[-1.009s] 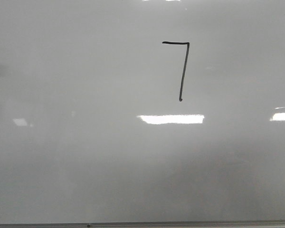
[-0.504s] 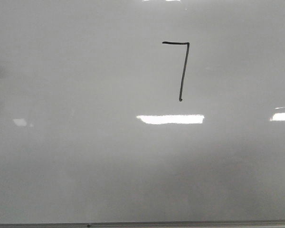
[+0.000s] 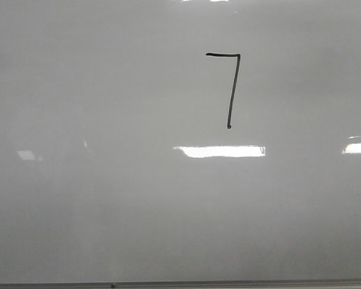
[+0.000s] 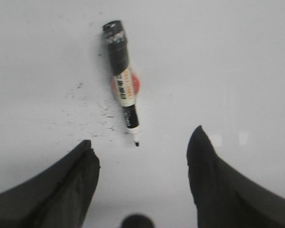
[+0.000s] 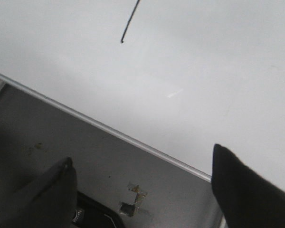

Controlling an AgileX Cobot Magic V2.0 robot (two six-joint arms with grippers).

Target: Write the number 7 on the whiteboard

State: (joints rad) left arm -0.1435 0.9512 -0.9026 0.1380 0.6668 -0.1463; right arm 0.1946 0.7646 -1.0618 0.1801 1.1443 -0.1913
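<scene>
The number 7 (image 3: 230, 84) sits at 1 o'clock on the whiteboard (image 3: 108, 198). My left gripper (image 4: 142, 156) and right gripper (image 5: 142, 175) gape empty; a marker (image 4: 122, 80) lies loose

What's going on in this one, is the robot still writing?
Nothing is being handled right now. A black 7 is drawn on the whiteboard, top bar and long downstroke both there. The marker lies uncapped on the board beyond the left gripper, whose fingers are spread and empty. The right gripper is open too, hanging over the board's metal edge, with the tail of the 7 showing in its view. The writing looks finished.
</scene>
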